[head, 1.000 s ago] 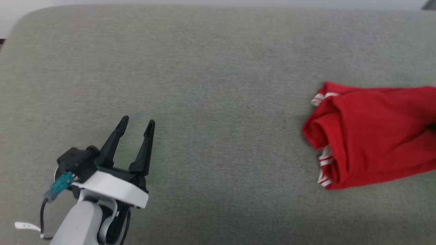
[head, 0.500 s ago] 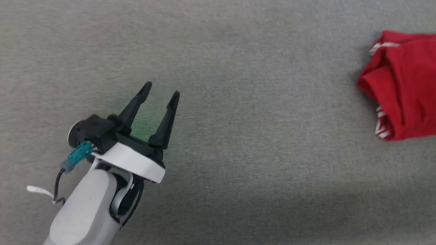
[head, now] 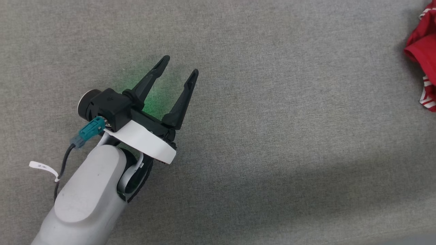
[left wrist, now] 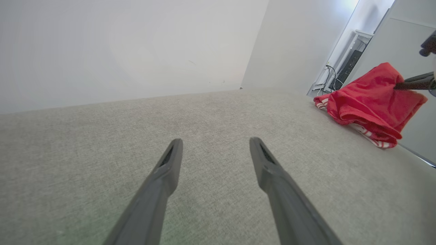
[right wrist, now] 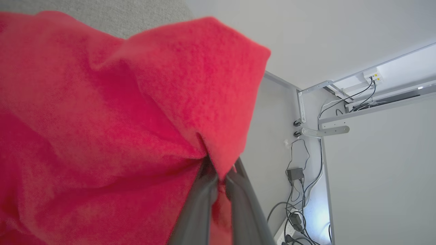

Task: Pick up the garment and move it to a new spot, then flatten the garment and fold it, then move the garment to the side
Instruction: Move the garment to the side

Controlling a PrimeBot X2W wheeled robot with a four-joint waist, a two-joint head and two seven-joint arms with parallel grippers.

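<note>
Right wrist view: the right gripper [right wrist: 219,175] has its fingers closed on a fold of the garment [right wrist: 102,102], and red cloth drapes over them.
Free arm: the left gripper [head: 180,64] has its fingers spread wide and holds nothing, over the bare grey fabric surface [head: 272,136], well apart from the garment.
Garment place: by the surface's right edge. In the left wrist view its lower folds and striped trim [left wrist: 369,137] rest on the surface, with the top drawn up at the pinch.
Handling: it looks light, soft and limp. It will probably sag and bunch, and is not fragile.
Where to hold: a thick fold or hem holds best. Flattening likely needs two corners well apart, one per gripper.
Change: the head camera has swung, so the garment is now a sliver at that view's right edge instead of a whole bundle. The surface's far edge has left the view. The left gripper sits higher and larger, its spread unchanged.
</note>
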